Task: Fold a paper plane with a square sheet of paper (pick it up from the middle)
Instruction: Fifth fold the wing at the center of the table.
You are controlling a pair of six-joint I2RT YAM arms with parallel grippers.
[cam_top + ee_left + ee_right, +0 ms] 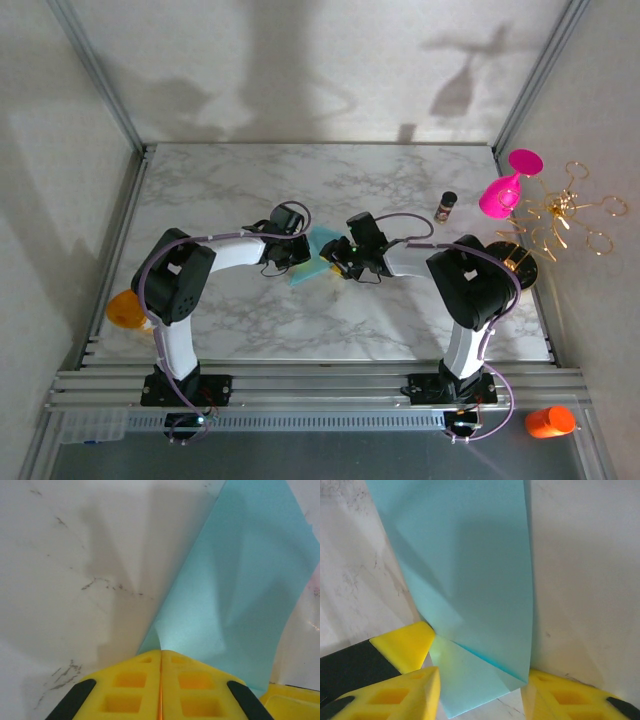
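Left end effector [288,243] and right end effector [338,258] meet mid-bench [400,320] in the top view, with the square sheet of paper [312,260] between them and no dart outline yet. Left wrist view: fingers clenched flat together on the sheet's near edge, and the paper slopes up off the bench with soft creases. Right wrist view: jaws apart, straddling a folded corner with no clamp evident. Judged early, with one flap creased and the nose and wing folds left to do.

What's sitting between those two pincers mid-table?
The teal-blue sheet of paper, partly folded, bridges the left pincer and right pincer, as the top view shows.
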